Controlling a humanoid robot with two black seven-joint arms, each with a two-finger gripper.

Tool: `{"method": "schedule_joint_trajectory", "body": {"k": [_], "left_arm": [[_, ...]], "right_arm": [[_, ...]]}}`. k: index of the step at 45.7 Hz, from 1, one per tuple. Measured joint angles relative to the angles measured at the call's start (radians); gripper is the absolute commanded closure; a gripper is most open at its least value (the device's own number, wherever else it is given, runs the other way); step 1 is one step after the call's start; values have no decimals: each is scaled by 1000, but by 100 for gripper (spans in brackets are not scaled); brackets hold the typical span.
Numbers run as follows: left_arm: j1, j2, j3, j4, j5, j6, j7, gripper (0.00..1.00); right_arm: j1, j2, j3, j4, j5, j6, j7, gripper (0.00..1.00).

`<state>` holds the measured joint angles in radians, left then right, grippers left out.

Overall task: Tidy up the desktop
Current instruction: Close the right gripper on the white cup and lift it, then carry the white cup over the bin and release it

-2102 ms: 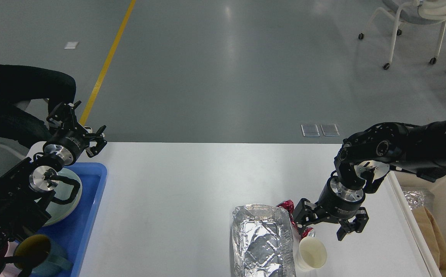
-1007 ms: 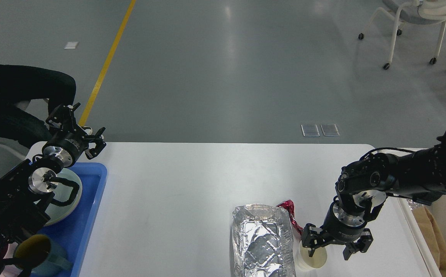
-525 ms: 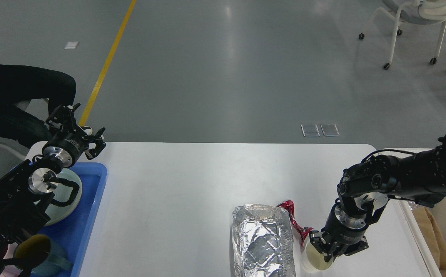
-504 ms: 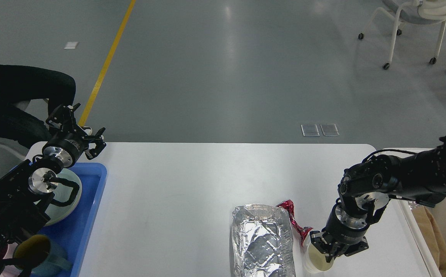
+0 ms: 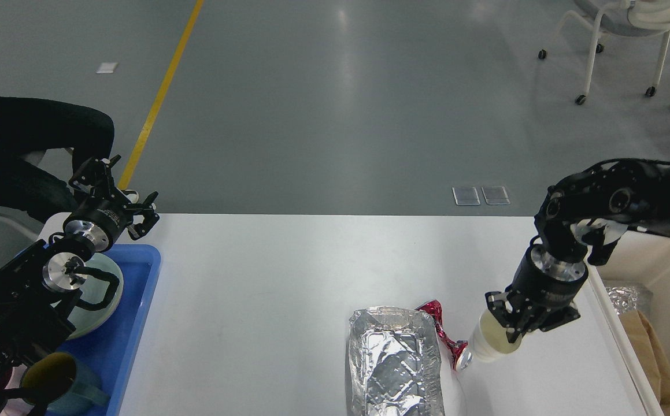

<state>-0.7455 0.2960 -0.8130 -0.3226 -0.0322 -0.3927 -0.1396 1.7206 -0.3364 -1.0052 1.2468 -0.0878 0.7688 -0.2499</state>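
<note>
The desktop [image 5: 265, 289] is a wide white tabletop. A crumpled silver foil tray [image 5: 392, 361] lies at its near right, with a crushed red can [image 5: 444, 332] beside it. My right gripper [image 5: 511, 326] is shut on the rim of a white paper cup [image 5: 488, 345] and holds it tilted, lifted just off the desktop next to the can. My left gripper [image 5: 116, 185] is open and empty at the far left corner, above the blue tray [image 5: 132, 323].
The blue tray holds a pale green plate [image 5: 95, 303] and a dark mug [image 5: 57, 378]. A white bin [image 5: 650, 289] with foil and a brown paper bag stands off the right edge. A seated person [image 5: 22, 144] is at the far left.
My right gripper came down over the paper cup, shut on its rim, then lifted it up and slightly right. The left arm has not moved.
</note>
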Motion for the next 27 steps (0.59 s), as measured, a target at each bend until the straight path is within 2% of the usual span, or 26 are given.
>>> {"method": "schedule_joint_trajectory", "body": {"k": [6,21,27], "left_arm": [[0,0,0,0,0,0,0,3],[0,0,0,0,0,0,0,3],[0,0,0,0,0,0,0,3]], "right_arm": [[153,-66,-8,4,1,46,3,100],[453,-160,-54,-49,136,35,8,100],[491,-178,-69,-58,145,34,8,100]]}}
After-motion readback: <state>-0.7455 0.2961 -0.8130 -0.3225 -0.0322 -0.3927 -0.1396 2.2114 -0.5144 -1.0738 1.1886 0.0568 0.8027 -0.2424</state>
